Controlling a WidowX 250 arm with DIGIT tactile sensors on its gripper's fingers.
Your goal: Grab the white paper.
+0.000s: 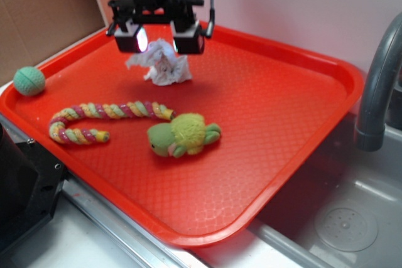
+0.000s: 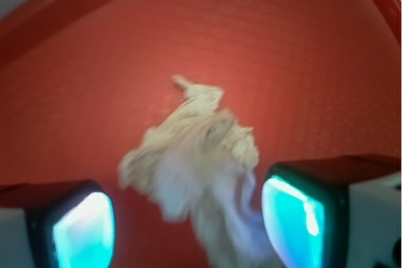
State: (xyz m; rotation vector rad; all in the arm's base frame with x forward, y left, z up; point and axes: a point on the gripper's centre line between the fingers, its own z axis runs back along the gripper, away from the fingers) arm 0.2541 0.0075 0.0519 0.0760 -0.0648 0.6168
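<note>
**Pincer spread over the paper**

While your pincer (image 1: pixel 159 40) hangs with fingers apart, the white paper (image 1: pixel 162 62) sits between and just below them on the red tray (image 1: pixel 276 123), near its far rim. Rope toy (image 1: pixel 100 119) and green plush toy (image 1: pixel 183 134) lie close together, nearer.

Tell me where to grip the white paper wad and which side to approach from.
Grip the white paper across its bulky crumpled middle, coming straight down from above. It lies loose on the red tray, its thin pointed twists sticking outward, so the thick centre likely gives the surest pinch. The gripper hangs open directly over it, the pads flanking the wad in the wrist view.
</note>
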